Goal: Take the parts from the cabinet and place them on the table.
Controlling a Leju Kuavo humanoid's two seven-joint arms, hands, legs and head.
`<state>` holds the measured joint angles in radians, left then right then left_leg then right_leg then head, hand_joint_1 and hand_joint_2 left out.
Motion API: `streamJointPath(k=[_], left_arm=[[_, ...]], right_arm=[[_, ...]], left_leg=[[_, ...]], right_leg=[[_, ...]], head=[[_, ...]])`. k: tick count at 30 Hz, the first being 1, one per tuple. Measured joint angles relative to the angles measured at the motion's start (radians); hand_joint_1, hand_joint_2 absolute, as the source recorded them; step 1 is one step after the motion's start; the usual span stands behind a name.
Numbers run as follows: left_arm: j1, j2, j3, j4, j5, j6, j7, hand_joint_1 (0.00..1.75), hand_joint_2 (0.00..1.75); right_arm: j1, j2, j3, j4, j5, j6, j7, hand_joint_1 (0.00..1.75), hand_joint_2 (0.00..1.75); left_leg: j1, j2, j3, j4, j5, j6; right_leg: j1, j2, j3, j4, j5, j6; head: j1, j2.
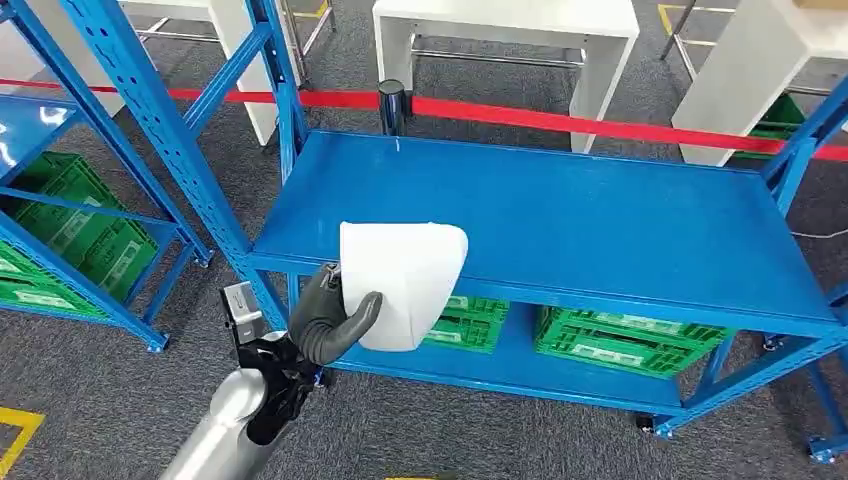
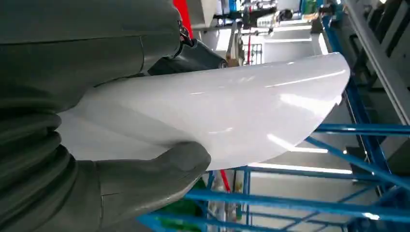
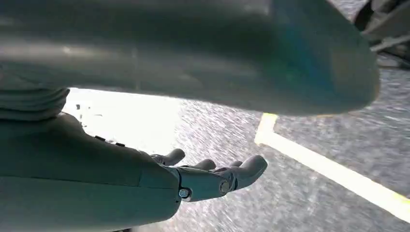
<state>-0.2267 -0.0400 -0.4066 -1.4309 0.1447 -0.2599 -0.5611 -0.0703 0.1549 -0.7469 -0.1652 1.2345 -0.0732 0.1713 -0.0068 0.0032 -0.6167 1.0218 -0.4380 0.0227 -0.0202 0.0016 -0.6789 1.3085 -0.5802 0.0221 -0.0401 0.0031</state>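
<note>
My left hand (image 1: 325,318) grips a smooth white curved part (image 1: 403,280), thumb across its lower face. I hold it over the front left edge of the blue shelf's top board (image 1: 560,215). Up close in the left wrist view, the white part (image 2: 227,113) sits between my thumb (image 2: 159,169) and the dark fingers behind it. My right hand (image 3: 212,176) hangs over grey carpet with its fingers spread and nothing in them.
Green crates (image 1: 630,340) sit on the blue rack's lower shelf, and more green crates (image 1: 70,235) fill the rack at left. A red barrier tape (image 1: 560,118) on a dark post (image 1: 392,105) runs behind. White tables (image 1: 510,40) stand beyond. Yellow floor tape (image 3: 333,169) marks the carpet.
</note>
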Motion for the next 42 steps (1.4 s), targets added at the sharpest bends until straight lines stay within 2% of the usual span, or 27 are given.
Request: streamJointPath(k=[2,3,4,7,8,9,10,11,12,13,15,17,19,23,24,25,27,28,29,30,32,33,34,38,39,40,42], left_arm=[[0.000,0.010,0.001,-0.006,0.044,-0.081,0.031,1.75,1.75],[0.000,0.013,0.003,-0.009,0.062,-0.119,0.056,1.75,1.75],[-0.005,0.020,0.007,-0.007,0.092,-0.175,0.094,1.75,1.75],[-0.036,0.055,0.006,0.015,0.170,-0.367,0.189,1.75,1.75],[-0.047,0.067,0.007,0.028,0.150,-0.402,0.196,1.75,1.75],[-0.056,0.079,0.008,0.040,0.130,-0.415,0.196,1.75,1.75],[-0.063,0.083,0.010,0.049,0.120,-0.424,0.193,1.75,1.75],[-0.065,0.085,0.018,0.054,0.113,-0.425,0.192,1.75,1.75],[-0.065,0.084,0.023,0.054,0.089,-0.416,0.188,1.75,1.75],[-0.062,0.081,0.024,0.053,0.044,-0.399,0.172,1.75,1.75],[-0.052,0.077,0.024,0.051,-0.007,-0.385,0.141,1.75,1.75],[-0.050,0.071,0.023,0.051,0.012,-0.409,0.163,1.75,1.75],[-0.048,0.066,0.022,0.052,0.038,-0.432,0.192,1.75,1.75],[-0.034,0.065,0.022,0.056,-0.011,-0.437,0.167,1.75,1.75],[-0.030,0.064,0.022,0.055,-0.021,-0.437,0.162,1.75,1.75],[-0.023,0.062,0.022,0.052,-0.023,-0.438,0.161,1.75,1.75],[-0.009,0.058,0.022,0.042,-0.026,-0.438,0.162,1.75,1.75],[-0.002,0.057,0.022,0.040,-0.027,-0.438,0.165,1.75,1.75],[0.004,0.057,0.022,0.040,-0.034,-0.437,0.165,1.75,1.75],[0.009,0.057,0.022,0.037,-0.054,-0.429,0.159,1.75,1.75],[0.019,0.056,0.023,0.018,-0.132,-0.381,0.139,1.75,1.75],[0.021,0.055,0.023,0.010,-0.149,-0.361,0.132,1.75,1.75],[0.024,0.051,0.024,0.002,-0.151,-0.345,0.125,1.75,1.75],[0.032,0.006,0.032,-0.020,-0.187,-0.155,0.020,1.75,1.75],[0.031,-0.005,0.036,-0.021,-0.179,-0.123,-0.006,1.75,1.75],[0.030,-0.020,0.041,-0.023,-0.169,-0.110,-0.020,1.75,1.75],[0.029,-0.037,0.050,-0.027,-0.146,-0.092,-0.046,1.75,1.75]], right_arm=[[-0.001,-0.001,0.000,0.000,0.003,0.000,-0.004,0.00,0.00],[-0.006,-0.002,0.001,-0.001,0.006,0.000,-0.006,0.00,0.00],[-0.006,-0.002,0.002,-0.001,0.008,-0.001,-0.010,0.00,0.00],[-0.008,-0.002,0.004,-0.001,0.007,0.000,-0.005,0.00,0.00],[-0.007,-0.002,0.005,-0.001,0.009,0.004,-0.005,0.00,0.00],[-0.009,-0.003,0.008,-0.001,0.012,0.010,-0.005,0.00,0.00],[-0.010,-0.006,0.009,-0.001,0.008,0.008,-0.004,0.00,0.00],[-0.011,-0.006,0.009,-0.001,0.006,0.007,-0.006,0.00,0.00],[-0.010,-0.006,0.009,-0.001,0.011,0.009,-0.013,0.00,0.00],[-0.011,-0.006,0.012,-0.001,0.020,0.010,-0.018,0.00,0.00],[-0.015,-0.006,0.020,-0.001,0.027,0.012,-0.018,0.00,0.00],[-0.019,-0.006,0.023,-0.001,0.027,0.012,-0.013,0.00,0.00],[-0.024,-0.010,0.026,-0.004,0.034,0.013,-0.012,0.00,0.00],[-0.027,-0.013,0.040,-0.004,0.045,0.022,0.004,0.00,0.00],[-0.027,-0.016,0.041,-0.004,0.043,0.024,0.006,0.00,0.00],[-0.025,-0.017,0.042,-0.004,0.043,0.025,0.008,0.00,0.00],[-0.021,-0.017,0.043,-0.004,0.043,0.025,0.006,0.00,0.00],[-0.020,-0.018,0.045,-0.004,0.044,0.025,0.008,0.00,0.00],[-0.019,-0.019,0.047,-0.004,0.045,0.026,0.012,0.00,0.00],[-0.018,-0.021,0.048,-0.004,0.045,0.025,0.017,0.00,0.00],[-0.015,-0.026,0.048,-0.004,0.043,0.024,0.019,0.00,0.00],[-0.015,-0.028,0.048,-0.004,0.043,0.024,0.018,0.00,0.00],[-0.016,-0.031,0.048,-0.005,0.043,0.021,0.017,0.00,0.00],[-0.014,-0.035,0.044,-0.005,0.006,-0.014,0.027,0.00,0.00],[-0.017,-0.036,0.039,-0.005,-0.002,-0.019,0.027,0.00,0.00],[-0.019,-0.039,0.036,-0.006,-0.003,-0.023,0.028,0.00,0.00],[-0.018,-0.043,0.035,-0.008,0.002,-0.021,0.027,0.00,0.00]], left_leg=[[0.000,-0.001,-0.028,0.013,0.014,-0.005],[-0.001,0.000,-0.037,0.019,0.020,-0.011],[-0.003,-0.001,-0.040,0.023,0.027,-0.017],[0.001,0.000,-0.038,0.010,0.054,-0.037],[0.001,0.000,-0.044,0.014,0.058,-0.043],[0.001,-0.004,-0.057,0.029,0.019,-0.051],[0.005,-0.005,-0.070,0.076,-0.047,-0.057],[0.009,-0.005,-0.084,0.141,-0.106,-0.064],[0.012,-0.004,-0.099,0.212,-0.148,-0.068],[0.014,-0.004,-0.107,0.278,-0.165,-0.072],[0.018,-0.004,-0.074,0.295,-0.109,-0.076],[0.020,-0.004,0.031,0.161,-0.052,-0.074],[0.015,-0.009,0.146,-0.007,-0.114,-0.068],[0.009,-0.008,0.117,-0.011,-0.088,-0.024],[0.012,-0.002,0.105,-0.012,-0.076,-0.013],[0.011,-0.002,0.089,-0.012,-0.065,-0.004],[0.008,-0.002,0.064,-0.011,-0.040,0.001],[0.005,-0.001,0.045,-0.008,-0.026,0.002],[0.003,-0.001,0.028,-0.006,-0.014,0.001],[0.001,0.000,0.010,-0.002,-0.004,0.000],[0.000,0.001,-0.021,0.009,0.012,-0.003],[0.000,0.001,-0.031,0.016,0.020,-0.006],[-0.005,0.000,-0.041,0.020,0.026,-0.013],[-0.005,0.001,-0.045,0.008,0.062,-0.036],[-0.002,-0.003,-0.054,0.016,0.049,-0.039],[-0.002,-0.004,-0.072,0.046,-0.010,-0.046],[0.008,-0.003,-0.096,0.177,-0.134,-0.058]], right_leg=[[0.004,0.000,0.121,-0.162,0.057,-0.010],[0.008,0.000,0.172,-0.251,0.016,-0.019],[0.014,0.000,0.187,-0.272,0.015,-0.021],[0.017,0.002,0.170,-0.271,0.034,-0.038],[0.006,-0.003,0.157,-0.284,0.053,-0.049],[0.007,-0.005,0.148,-0.286,0.065,-0.053],[0.006,-0.005,0.132,-0.286,0.077,-0.062],[0.006,-0.005,0.117,-0.285,0.089,-0.060],[0.006,-0.005,0.102,-0.285,0.099,-0.059],[0.006,-0.006,0.085,-0.285,0.111,-0.057],[0.004,-0.009,0.058,-0.282,0.134,-0.052],[0.001,-0.009,0.029,-0.275,0.154,-0.043],[0.004,-0.008,0.018,-0.270,0.171,-0.029],[-0.002,-0.005,0.017,-0.285,0.205,0.001],[-0.004,-0.004,0.008,-0.267,0.171,0.004],[-0.003,-0.003,-0.009,-0.223,0.107,0.005],[-0.001,-0.003,-0.050,-0.074,-0.011,0.009],[0.001,-0.003,-0.064,-0.003,-0.038,0.009],[0.002,-0.002,-0.061,0.032,-0.030,0.007],[0.005,-0.002,-0.037,0.024,0.001,0.004],[0.009,-0.003,0.072,-0.102,0.065,-0.006],[0.013,-0.002,0.143,-0.196,0.060,-0.014],[0.018,-0.002,0.188,-0.275,0.017,-0.022],[0.017,-0.003,0.163,-0.287,0.046,-0.043],[0.011,-0.010,0.151,-0.290,0.061,-0.049],[0.010,-0.010,0.137,-0.292,0.074,-0.057],[0.009,-0.011,0.109,-0.291,0.100,-0.057]], head=[[0.000,0.000],[0.000,0.000],[-0.002,0.000],[0.004,0.000],[0.005,0.000],[0.006,0.000],[0.003,0.000],[0.000,0.000],[0.000,0.000],[0.000,0.000],[0.000,0.000],[0.000,0.000],[-0.001,0.000],[-0.002,0.000],[-0.001,0.000],[0.000,0.000],[0.002,0.000],[0.002,0.000],[0.002,0.000],[0.002,0.000],[0.002,0.000],[0.002,0.000],[0.002,0.000],[0.005,0.000],[0.009,0.000],[0.003,0.000],[0.002,0.000]])
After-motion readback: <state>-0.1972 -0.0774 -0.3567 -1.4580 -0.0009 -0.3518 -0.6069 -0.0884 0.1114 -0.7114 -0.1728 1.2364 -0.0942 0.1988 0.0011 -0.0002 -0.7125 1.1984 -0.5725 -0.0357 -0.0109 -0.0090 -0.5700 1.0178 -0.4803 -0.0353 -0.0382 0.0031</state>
